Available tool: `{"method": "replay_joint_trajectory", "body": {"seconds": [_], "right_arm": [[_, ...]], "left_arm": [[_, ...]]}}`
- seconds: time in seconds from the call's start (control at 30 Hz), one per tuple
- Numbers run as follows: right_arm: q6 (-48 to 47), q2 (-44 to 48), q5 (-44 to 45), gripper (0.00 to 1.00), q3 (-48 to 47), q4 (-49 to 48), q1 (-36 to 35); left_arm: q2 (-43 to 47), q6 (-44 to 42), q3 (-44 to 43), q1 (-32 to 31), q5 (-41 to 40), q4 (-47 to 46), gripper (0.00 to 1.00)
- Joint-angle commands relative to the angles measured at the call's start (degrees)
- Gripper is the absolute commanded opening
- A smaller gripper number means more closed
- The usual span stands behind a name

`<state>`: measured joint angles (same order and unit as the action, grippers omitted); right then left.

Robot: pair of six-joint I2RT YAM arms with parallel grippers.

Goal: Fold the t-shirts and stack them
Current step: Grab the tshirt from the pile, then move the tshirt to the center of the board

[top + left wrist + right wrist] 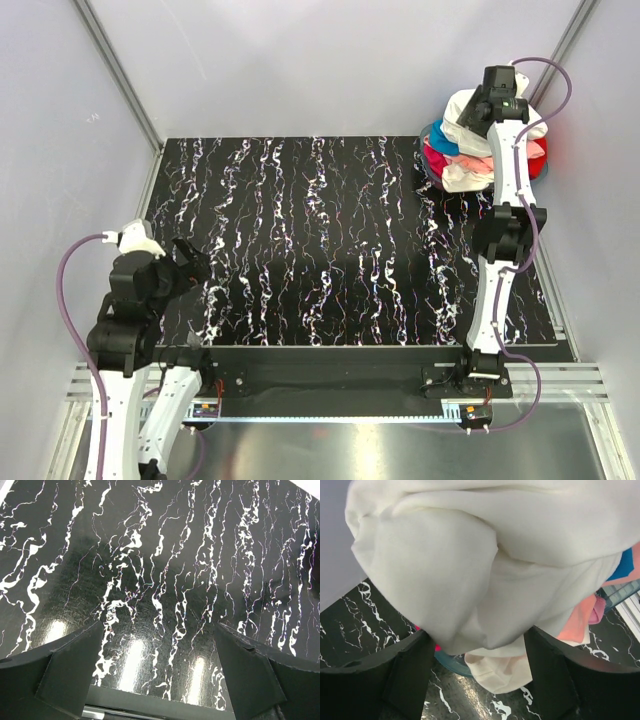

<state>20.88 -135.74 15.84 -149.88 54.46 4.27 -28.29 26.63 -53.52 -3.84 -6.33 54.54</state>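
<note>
The t-shirts lie heaped in a blue basket (430, 165) at the table's back right corner. A cream-white shirt (468, 112) tops the heap, over blue (440, 138), red (440, 158) and pink cloth. My right gripper (490, 100) hovers on the heap. In the right wrist view the cream-white shirt (485, 565) fills the frame and bulges between the wide-apart fingers of the right gripper (479, 640). A second cream shirt (505, 672) hangs over the basket rim (452, 664). My left gripper (195, 265) is open and empty over the table's left side, and it also shows in the left wrist view (159, 630).
The black marbled table (320, 250) has grey walls at its back and sides. A pink shirt (580, 620) and a blue one (624, 565) show at the left of the heap. The left wrist view holds only the tabletop (165, 555).
</note>
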Motion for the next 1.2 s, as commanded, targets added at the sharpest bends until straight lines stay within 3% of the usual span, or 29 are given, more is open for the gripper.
{"method": "replay_joint_trajectory", "body": {"seconds": [0.0, 0.03, 0.07, 0.13, 0.17, 0.2, 0.43, 0.57, 0.63, 0.7, 0.83, 0.87, 0.9, 0.93, 0.97, 1.03, 1.07, 1.17], "right_arm": [[-0.8, -0.8, 0.2, 0.66, -5.0, -0.5, 0.6], [-0.7, -0.9, 0.1, 0.53, -5.2, -0.6, 0.6], [-0.8, -0.5, -0.6, 0.34, -5.1, -0.7, 0.6], [-1.0, 0.6, -0.9, 0.18, -4.0, -1.5, 0.6], [-1.3, 2.0, -1.4, 0.03, -3.8, -1.6, 0.6], [-1.6, 2.6, -1.7, 0.0, -3.8, -1.5, 0.6], [-3.0, 14.8, -11.5, 0.0, -1.1, -1.5, -3.4], [-3.0, 28.5, -31.9, 0.0, 2.2, -6.6, -10.0], [0.4, 32.9, -37.6, 0.0, 2.4, -10.9, -11.6], [2.7, 39.1, -36.1, 0.0, 2.8, -12.6, -11.6], [0.4, 48.5, -19.5, 0.0, 11.6, -10.9, -11.4], [0.7, 50.7, -12.9, 0.05, 14.2, -7.9, -11.2], [2.7, 51.5, -10.2, 0.19, 20.6, -5.9, -11.0], [4.2, 52.3, -7.9, 0.39, 24.7, -3.8, -10.8], [6.4, 53.6, -5.0, 0.96, 34.2, 0.3, -8.9], [12.2, 54.9, -7.6, 1.0, 46.2, 2.1, -5.7], [13.0, 55.9, -14.6, 1.0, 58.4, -0.3, -2.3], [14.9, 58.7, -20.0, 1.0, 74.8, -5.6, -1.4]], "left_arm": [[1.0, 0.3, -0.3, 0.2, -1.1, -1.2, 0.99], [2.0, 0.3, -0.2, 0.8, -1.1, -1.2, 0.99], [2.5, 0.3, -0.2, 1.1, -1.1, -1.4, 0.99], [4.4, 0.2, 0.1, 2.3, -0.7, -1.7, 0.99], [5.0, 0.1, 0.3, 2.7, -0.2, -2.2, 0.99], [5.4, -0.3, 0.2, 3.2, 0.3, -2.2, 0.99], [7.4, -0.8, 0.5, 6.8, 1.7, -3.0, 0.99], [7.1, -0.7, 0.4, 6.9, 1.4, -2.9, 0.99], [7.0, -0.7, 0.4, 6.9, 1.3, -2.9, 0.99], [6.4, -0.7, 0.4, 6.9, 1.4, -2.8, 0.99], [5.0, -0.7, 0.3, 7.1, 1.2, -2.5, 0.99], [4.7, -0.7, 0.3, 7.3, 1.2, -2.5, 0.99], [4.2, -0.7, 0.3, 7.6, 1.1, -2.5, 0.99], [4.0, -0.6, 0.3, 7.8, 1.1, -2.3, 0.99], [3.6, -0.5, 0.3, 8.0, 1.1, -2.3, 0.99], [2.4, -0.5, 0.2, 8.0, 1.0, -2.1, 0.99], [1.8, -0.9, 0.3, 8.0, 1.3, -2.3, 0.99], [0.6, -1.9, 0.5, 8.0, 5.4, -2.7, 0.91]]}}
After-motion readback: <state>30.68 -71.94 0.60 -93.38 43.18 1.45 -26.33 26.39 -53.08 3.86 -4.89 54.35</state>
